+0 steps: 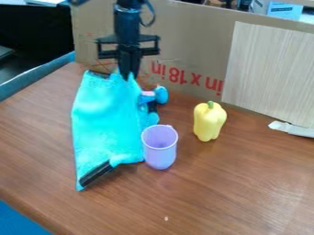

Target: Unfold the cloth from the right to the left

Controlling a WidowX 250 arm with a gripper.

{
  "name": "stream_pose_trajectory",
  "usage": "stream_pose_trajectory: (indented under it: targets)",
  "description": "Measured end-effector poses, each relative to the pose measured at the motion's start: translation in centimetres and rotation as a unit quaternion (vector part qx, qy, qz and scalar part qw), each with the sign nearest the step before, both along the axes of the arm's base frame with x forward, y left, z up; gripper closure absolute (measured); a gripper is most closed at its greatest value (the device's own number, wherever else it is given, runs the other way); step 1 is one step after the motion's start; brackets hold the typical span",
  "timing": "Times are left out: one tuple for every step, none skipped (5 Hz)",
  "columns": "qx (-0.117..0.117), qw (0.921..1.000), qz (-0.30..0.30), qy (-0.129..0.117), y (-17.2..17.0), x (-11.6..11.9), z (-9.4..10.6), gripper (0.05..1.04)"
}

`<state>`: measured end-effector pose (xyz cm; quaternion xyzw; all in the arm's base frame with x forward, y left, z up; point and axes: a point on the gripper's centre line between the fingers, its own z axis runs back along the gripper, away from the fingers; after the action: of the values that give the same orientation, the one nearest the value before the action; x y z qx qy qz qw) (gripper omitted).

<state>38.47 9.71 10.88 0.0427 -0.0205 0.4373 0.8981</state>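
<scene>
The black gripper (127,75) hangs down at the upper left, its fingers together at the top edge of the turquoise cloth (107,121). Cloth peaks up around the fingertips, and the gripper is shut on it. From there the cloth spreads toward the front left of the table, with a dark strip along part of its lower edge and a small dark patch at its upper left corner.
Touching or very near the cloth's right side stands a purple cup (160,149). Behind it is a blue toy (160,94), partly beside the cloth. A yellow pepper (209,121) stands further right. Cardboard (190,41) borders the wooden table (245,193) at the back.
</scene>
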Motion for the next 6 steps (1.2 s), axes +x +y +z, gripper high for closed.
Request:
stream_pose_trajectory:
  targets:
    - [-0.002, 0.9999, -0.003, 0.014, 2.6, -1.4, -0.5, 1.025]
    - [-0.002, 0.9992, -0.009, 0.040, 4.5, -2.9, -0.5, 1.025]
    - [-0.005, 0.9981, -0.016, 0.060, 6.9, -4.6, -1.1, 1.025]
    - [-0.007, 0.9976, -0.018, 0.066, 9.1, -5.9, -1.2, 1.025]
    - [0.004, 0.9980, -0.029, 0.057, 11.3, -7.4, -1.2, 1.026]
    - [0.016, 0.9979, -0.040, 0.049, 13.1, -8.6, -2.2, 1.025]
